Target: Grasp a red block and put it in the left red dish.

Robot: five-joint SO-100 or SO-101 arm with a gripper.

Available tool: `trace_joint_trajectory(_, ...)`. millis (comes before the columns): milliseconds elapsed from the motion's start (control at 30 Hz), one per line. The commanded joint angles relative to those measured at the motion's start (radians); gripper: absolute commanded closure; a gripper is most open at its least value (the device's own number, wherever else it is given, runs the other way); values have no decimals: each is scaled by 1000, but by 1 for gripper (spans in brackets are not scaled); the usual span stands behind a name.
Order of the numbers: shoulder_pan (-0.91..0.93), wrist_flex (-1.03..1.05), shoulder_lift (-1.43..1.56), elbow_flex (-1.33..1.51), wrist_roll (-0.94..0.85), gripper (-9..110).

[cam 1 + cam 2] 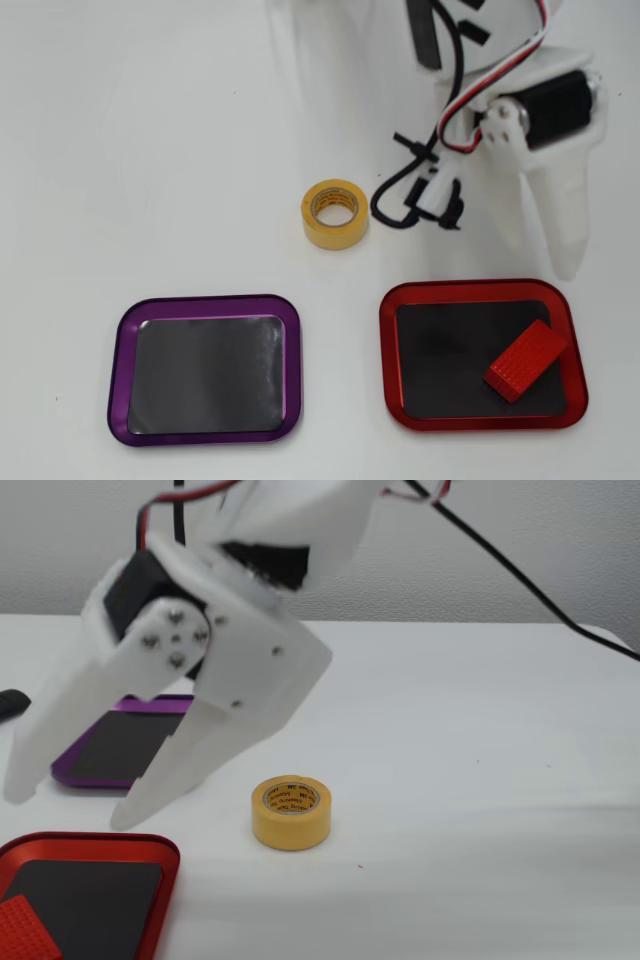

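Observation:
The red block [525, 360] lies tilted inside the red dish [388, 350], at the right of its black base, in the overhead view. In the fixed view the block [25, 930] shows at the bottom left corner inside the dish [170, 855]. My white gripper [542, 255] hovers just beyond the dish's far rim, open and empty. In the fixed view the gripper [70, 805] hangs above the dish with its fingers spread apart, clear of the block.
A purple-rimmed tray [120, 360] with a black base lies left of the red dish in the overhead view and behind it in the fixed view [70, 770]. A yellow tape roll [335, 213] stands beyond the trays, to their right in the fixed view [291, 811]. Arm cables [405, 195] trail near it.

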Motion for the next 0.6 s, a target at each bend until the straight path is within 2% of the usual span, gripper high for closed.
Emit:
trace_joint_trajectory(0,-28,270,129,-135,3,85)
trace_joint_trajectory(333,-58,589,410,-86,34,86)
trace_joint_trajectory(567,-51,591,707,276,84,86)
